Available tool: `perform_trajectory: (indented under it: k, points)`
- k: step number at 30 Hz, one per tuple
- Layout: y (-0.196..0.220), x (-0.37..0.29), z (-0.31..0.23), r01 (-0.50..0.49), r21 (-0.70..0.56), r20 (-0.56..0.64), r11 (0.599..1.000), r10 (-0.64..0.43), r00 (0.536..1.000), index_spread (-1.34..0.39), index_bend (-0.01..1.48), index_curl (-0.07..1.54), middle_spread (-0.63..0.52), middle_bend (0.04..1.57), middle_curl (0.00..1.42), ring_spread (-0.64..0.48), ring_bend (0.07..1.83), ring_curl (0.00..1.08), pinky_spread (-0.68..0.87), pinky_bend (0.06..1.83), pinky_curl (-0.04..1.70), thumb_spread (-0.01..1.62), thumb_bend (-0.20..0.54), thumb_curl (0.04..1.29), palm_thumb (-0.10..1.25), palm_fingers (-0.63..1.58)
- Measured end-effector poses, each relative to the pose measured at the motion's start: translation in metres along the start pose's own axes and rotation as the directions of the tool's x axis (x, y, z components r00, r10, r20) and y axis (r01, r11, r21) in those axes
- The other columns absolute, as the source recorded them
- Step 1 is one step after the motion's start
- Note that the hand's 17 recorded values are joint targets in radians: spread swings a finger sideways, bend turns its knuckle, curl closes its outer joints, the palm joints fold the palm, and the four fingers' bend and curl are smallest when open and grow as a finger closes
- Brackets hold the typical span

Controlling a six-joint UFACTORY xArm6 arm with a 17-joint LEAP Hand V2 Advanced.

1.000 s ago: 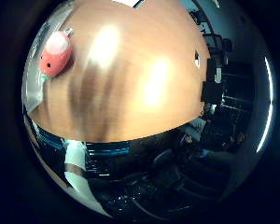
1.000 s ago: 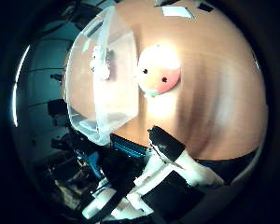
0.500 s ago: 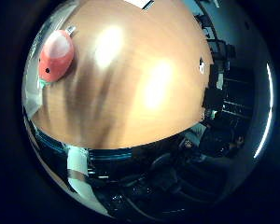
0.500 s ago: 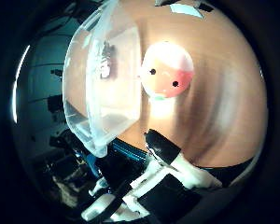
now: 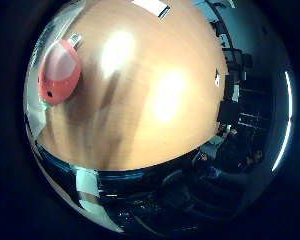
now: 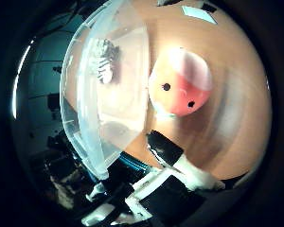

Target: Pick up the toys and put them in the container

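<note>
Closer now: red toy [image 6: 182,90] beside clear container [image 6: 109,101]; robot hand [image 6: 173,182] grip can't tell.

A glossy orange-brown wooden worktop [image 5: 155,100] with bright glare patches from overhead light fills the scene, a white paper sheet [image 5: 151,6] lying near its far edge, while beyond its edges the room is dim, with dark furniture [image 5: 235,107] and a long lit ceiling strip [image 5: 281,125].
</note>
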State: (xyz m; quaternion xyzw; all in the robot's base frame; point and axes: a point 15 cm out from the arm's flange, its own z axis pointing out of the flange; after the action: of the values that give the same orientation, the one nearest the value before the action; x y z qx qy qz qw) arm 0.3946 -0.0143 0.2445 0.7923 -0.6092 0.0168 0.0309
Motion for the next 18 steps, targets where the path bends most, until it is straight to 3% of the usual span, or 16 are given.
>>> perform_trajectory:
  k: [18]
  points:
    - [-0.018, -0.013, 0.048, 0.016, -0.044, 0.038, 0.999, -0.014, 0.999, -0.38, 0.16, 0.26, 0.00, 0.20, 0.33, 0.18, 0.30, 0.25, 0.43, 0.41, 0.28, 1.05, -0.024, 0.30, 0.59, 0.16]
